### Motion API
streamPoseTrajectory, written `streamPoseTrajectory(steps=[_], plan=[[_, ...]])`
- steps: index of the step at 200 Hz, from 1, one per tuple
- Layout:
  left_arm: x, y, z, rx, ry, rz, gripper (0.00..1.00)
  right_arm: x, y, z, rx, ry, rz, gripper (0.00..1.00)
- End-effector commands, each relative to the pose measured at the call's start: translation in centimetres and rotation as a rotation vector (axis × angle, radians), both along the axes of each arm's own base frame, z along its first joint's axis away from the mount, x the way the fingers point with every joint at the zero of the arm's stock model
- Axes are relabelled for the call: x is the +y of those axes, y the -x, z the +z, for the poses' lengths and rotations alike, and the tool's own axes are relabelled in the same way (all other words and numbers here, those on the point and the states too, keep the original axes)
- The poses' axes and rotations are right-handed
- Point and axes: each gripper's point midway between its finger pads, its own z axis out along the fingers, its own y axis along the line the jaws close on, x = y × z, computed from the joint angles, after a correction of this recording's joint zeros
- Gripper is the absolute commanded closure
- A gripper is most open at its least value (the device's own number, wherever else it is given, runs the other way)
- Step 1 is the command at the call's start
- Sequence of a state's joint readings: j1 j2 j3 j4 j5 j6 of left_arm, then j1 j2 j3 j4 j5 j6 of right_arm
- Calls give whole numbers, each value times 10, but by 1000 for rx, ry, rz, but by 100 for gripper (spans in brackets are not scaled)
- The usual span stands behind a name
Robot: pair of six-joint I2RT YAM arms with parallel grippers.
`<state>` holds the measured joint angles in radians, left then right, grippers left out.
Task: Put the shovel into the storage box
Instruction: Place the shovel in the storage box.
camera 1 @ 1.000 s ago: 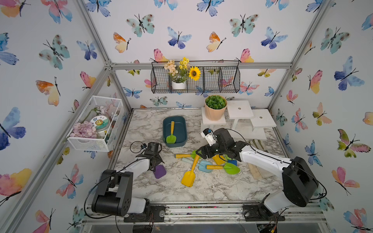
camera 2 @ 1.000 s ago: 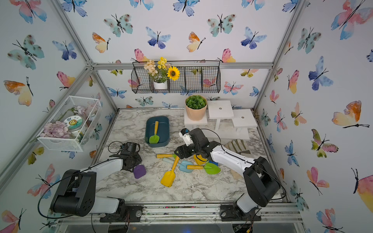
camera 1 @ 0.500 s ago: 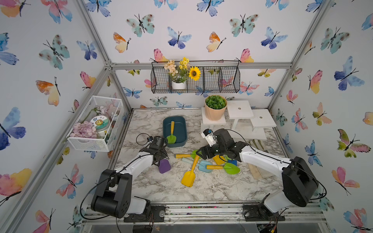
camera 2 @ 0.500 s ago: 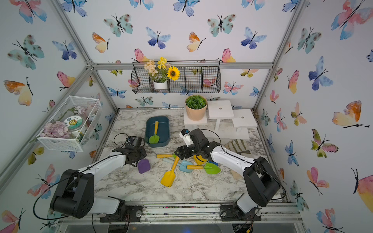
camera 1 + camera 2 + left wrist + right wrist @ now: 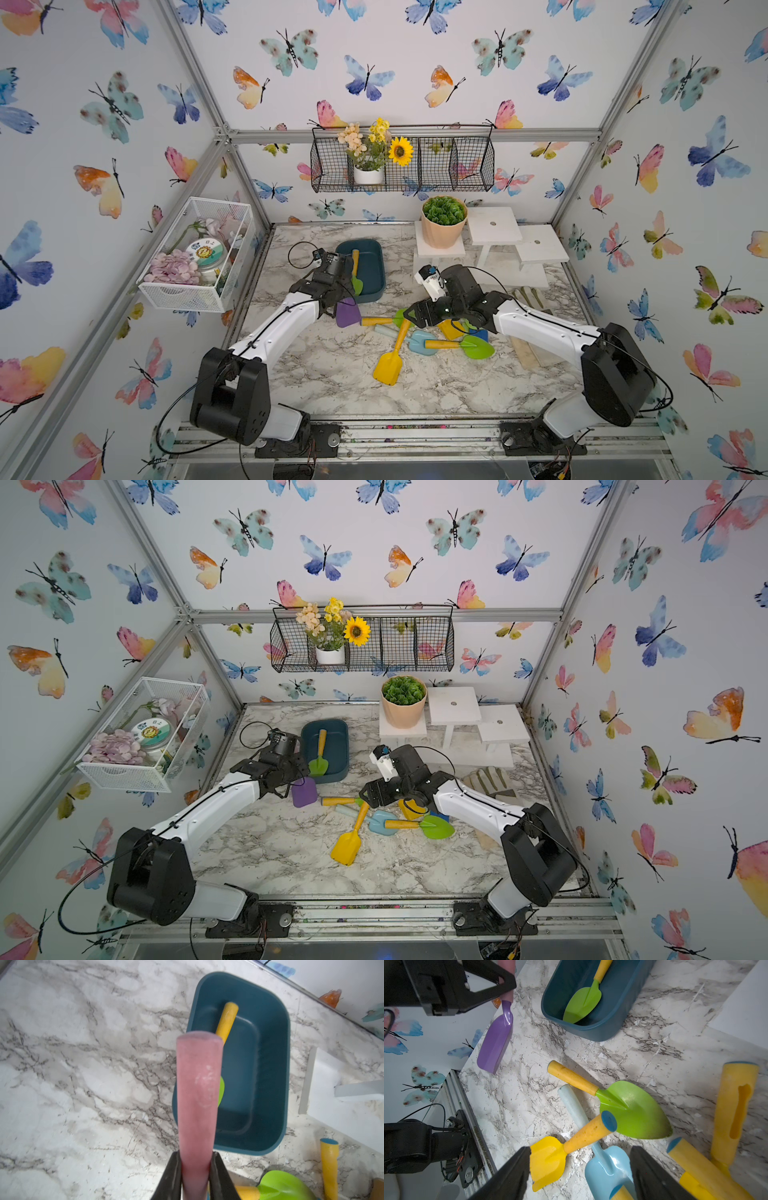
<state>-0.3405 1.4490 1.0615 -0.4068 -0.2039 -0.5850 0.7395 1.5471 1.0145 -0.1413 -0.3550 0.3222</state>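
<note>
The left pincer (image 5: 196,1169) clamps the pink handle of a purple shovel (image 5: 348,312), its blade hanging just beside the near wall of the box (image 5: 374,270), which sits toward the rear edge of the desk (image 5: 328,374), left of centre. A green shovel (image 5: 319,764) lies inside. The right pincer (image 5: 579,1149), jaws wide and empty, hovers over a heap of shovels (image 5: 422,343) mid-desk. A potted plant (image 5: 444,212) and white stands (image 5: 494,224) fill the rear right corner.

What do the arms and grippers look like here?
Both alike: left arm and right arm have white links, bulky black joints and thin black cables. The left gripper and right gripper are black, with wedge-shaped jaws. No markings legible.
</note>
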Motion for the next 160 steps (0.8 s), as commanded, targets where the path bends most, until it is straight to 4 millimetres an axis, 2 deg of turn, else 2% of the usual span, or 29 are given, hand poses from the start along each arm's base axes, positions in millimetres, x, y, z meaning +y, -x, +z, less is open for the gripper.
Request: streamPoseTrajectory(steps=[1, 58, 126, 130, 132, 136, 160], plan=[[-14, -17, 5, 12, -11, -72, 95, 2, -3, 22, -37, -34, -15, 20], [-36, -81, 18, 5, -77, -151, 95, -2, -6, 23, -33, -22, -54, 20], [-49, -138, 10, -27, -160, -215, 94, -7, -8, 16, -13, -1, -91, 20], [-49, -141, 14, -39, -161, -217, 93, -7, -8, 14, -10, 2, -92, 20], [-49, -143, 5, -23, -169, -220, 93, -8, -8, 14, -10, 3, -93, 20], [-50, -147, 0, -19, -175, -222, 93, -8, -8, 15, -11, 3, -96, 20], [-53, -162, -13, -20, -200, -235, 93, -9, -9, 15, -15, 7, -107, 20]])
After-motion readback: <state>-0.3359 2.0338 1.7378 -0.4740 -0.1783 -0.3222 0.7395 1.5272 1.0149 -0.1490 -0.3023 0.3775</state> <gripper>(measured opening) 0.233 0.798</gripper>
